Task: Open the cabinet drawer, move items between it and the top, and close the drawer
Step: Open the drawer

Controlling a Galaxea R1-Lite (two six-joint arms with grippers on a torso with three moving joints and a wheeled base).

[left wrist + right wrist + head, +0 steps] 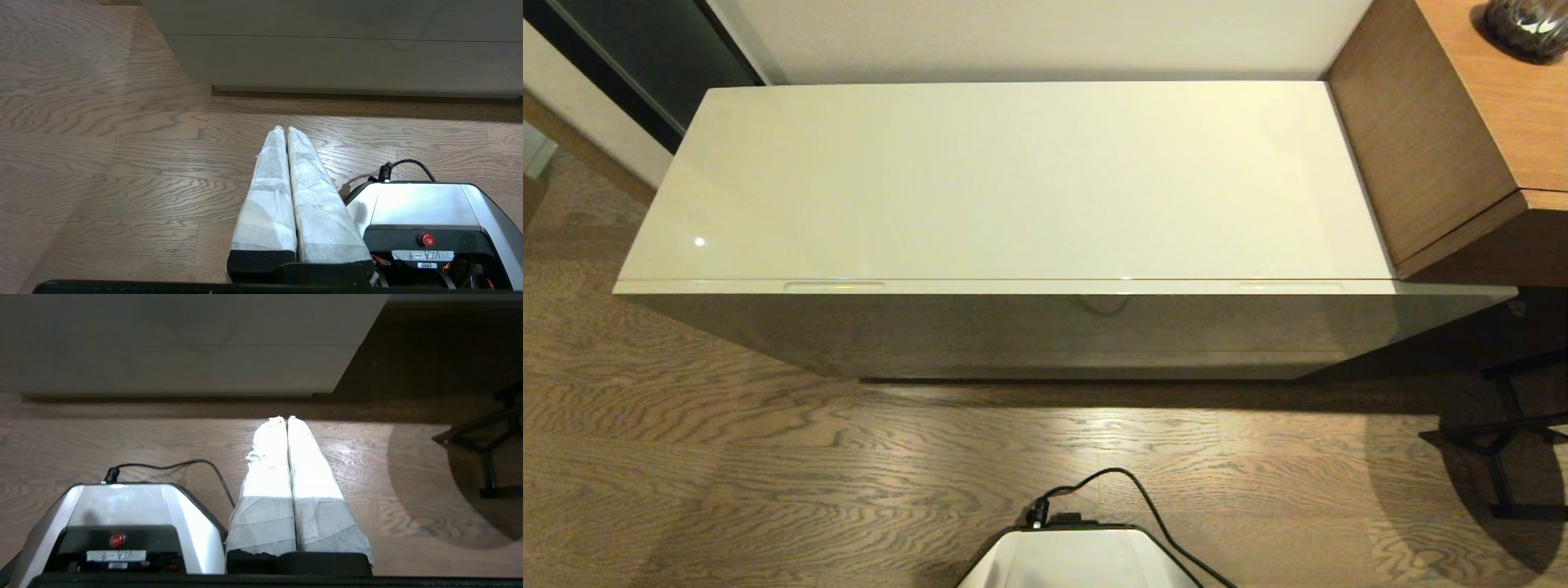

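The glossy cream-white top (1013, 180) of the low cabinet is bare. The cabinet drawer (1045, 287) is pushed in, its front rim showing a narrow notch at each end. No items show in any view. Neither arm appears in the head view. My left gripper (286, 129) hangs low over the wooden floor in front of the cabinet front (347, 61), its white-wrapped fingers (267, 192) pressed together with nothing between them. My right gripper (286, 418) hangs likewise before the cabinet front (184, 347), shut and holding nothing.
A taller brown wood-grain desk (1462, 122) adjoins the cabinet on the right, with a dark rounded object (1525, 26) on it. A black metal frame (1503, 441) stands on the floor at the right. My base (1078, 559) with its black cable (1131, 490) sits in front.
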